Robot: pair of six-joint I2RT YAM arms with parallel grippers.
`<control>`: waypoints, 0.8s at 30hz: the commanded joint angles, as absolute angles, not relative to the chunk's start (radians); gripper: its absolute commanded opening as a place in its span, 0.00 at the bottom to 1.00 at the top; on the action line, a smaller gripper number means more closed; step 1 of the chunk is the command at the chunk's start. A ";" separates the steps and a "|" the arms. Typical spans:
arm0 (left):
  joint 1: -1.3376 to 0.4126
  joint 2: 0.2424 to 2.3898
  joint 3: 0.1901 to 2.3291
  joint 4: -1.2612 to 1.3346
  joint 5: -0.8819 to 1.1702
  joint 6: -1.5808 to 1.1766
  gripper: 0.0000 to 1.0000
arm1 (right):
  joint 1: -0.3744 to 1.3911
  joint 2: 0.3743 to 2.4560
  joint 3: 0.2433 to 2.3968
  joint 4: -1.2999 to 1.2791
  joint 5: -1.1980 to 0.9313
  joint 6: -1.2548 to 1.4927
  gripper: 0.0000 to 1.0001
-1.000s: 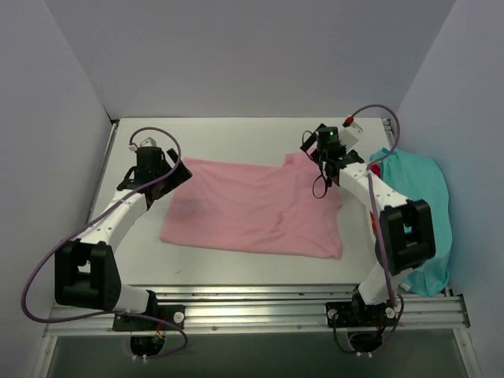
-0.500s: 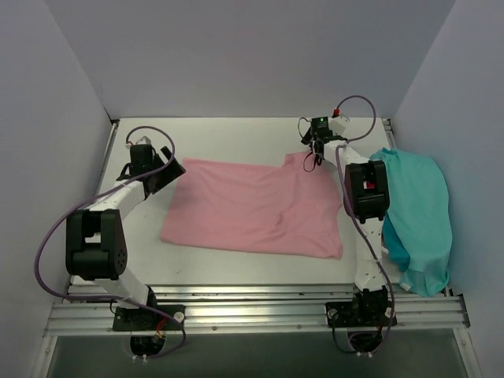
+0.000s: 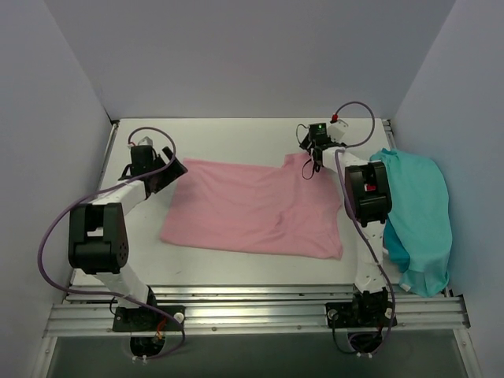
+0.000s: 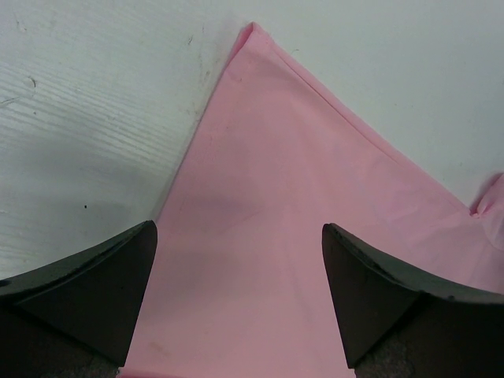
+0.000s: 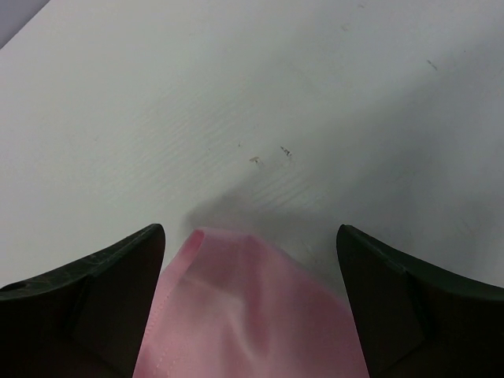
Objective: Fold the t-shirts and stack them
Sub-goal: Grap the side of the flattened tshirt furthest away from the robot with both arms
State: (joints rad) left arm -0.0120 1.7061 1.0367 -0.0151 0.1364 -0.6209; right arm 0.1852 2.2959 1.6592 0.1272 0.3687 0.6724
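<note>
The light pink t-shirt [image 3: 252, 209] lies spread flat in the middle of the white table. My left gripper [image 3: 175, 168] is open at the shirt's far left corner. In the left wrist view the pink cloth [image 4: 315, 205] lies under and between the wide-apart fingers of the gripper [image 4: 236, 299]. My right gripper [image 3: 312, 161] is open at the shirt's far right corner. In the right wrist view a hemmed pink corner [image 5: 244, 315] sits between the fingers of the gripper [image 5: 250, 291]. A teal t-shirt [image 3: 421, 220] lies bunched at the right edge. A bit of red cloth is in view through the right arm's gap.
Grey walls close in the table [image 3: 236, 138] on the left, back and right. A metal rail [image 3: 252, 311] carrying both arm bases runs along the near edge. The teal shirt hangs over the table's right side beside the right arm.
Both arms have lowered their grippers. The right gripper moved from the shirt's right side to its far right corner. The left gripper shifted slightly left at the far left corner. The shirt has not moved.
</note>
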 commanded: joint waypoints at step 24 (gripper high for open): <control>0.041 2.164 1.583 -0.158 0.130 -0.612 0.95 | 0.201 2.295 1.637 0.086 0.324 0.704 0.00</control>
State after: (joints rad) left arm 0.0353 2.1021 1.4868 -0.0750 0.1181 -0.6167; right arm 0.2096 2.3009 1.6474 0.1287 0.3168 0.7063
